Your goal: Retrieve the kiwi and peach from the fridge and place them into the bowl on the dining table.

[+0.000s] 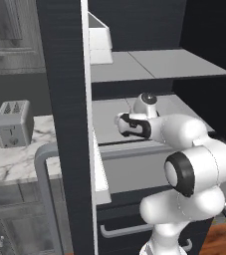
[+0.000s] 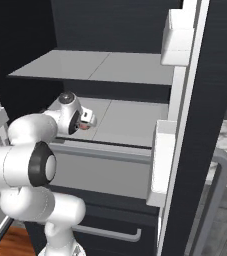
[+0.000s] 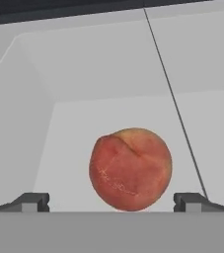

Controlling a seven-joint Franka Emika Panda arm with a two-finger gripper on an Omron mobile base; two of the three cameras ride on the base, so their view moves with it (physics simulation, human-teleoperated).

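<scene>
Inside fridge (image 2: pixel 110 30), on grey middle shelf (image 3: pixel 108 113): peach (image 3: pixel 130 169) rests at hand-view centre, slightly toward 6 o'clock. Gripper (image 3: pixel 111 201) spread wide, empty; fingertips (image 3: pixel 32 201) flank fruit at 8 and 4 o'clock, apparently not touching. Fruit judged light, round, soft-skinned, prone to bruise or roll. Best hold: across widest girth, gentle squeeze. Kiwi unseen.
</scene>
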